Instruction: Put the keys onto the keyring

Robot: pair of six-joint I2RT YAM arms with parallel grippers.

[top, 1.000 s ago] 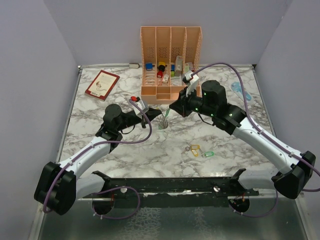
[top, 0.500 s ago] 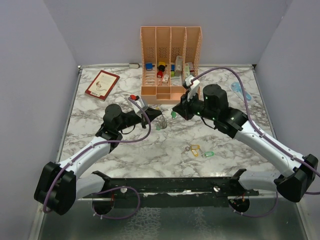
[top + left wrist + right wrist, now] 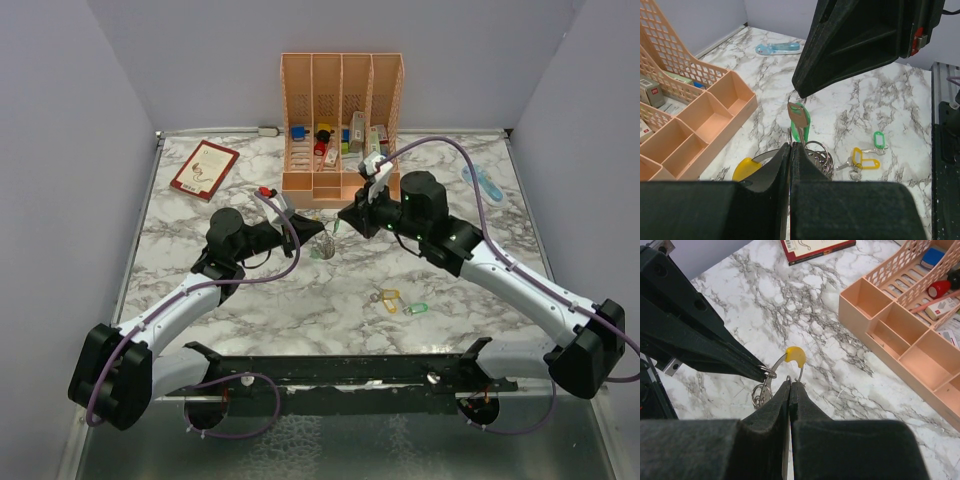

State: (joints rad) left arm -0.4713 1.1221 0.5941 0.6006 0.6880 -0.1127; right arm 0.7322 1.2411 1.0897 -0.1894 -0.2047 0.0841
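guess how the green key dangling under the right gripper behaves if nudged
The green key hangs from a thin loop under the right gripper, so it would probably swing and twist freely. It looks small and flat, likely light, with a smooth plastic head that may slip.

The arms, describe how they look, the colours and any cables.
Both the left arm and right arm have white links with chunky black joints and bases. A purple cable loops along each. The left tool and right tool are matte black wedges tapering to thin tips.
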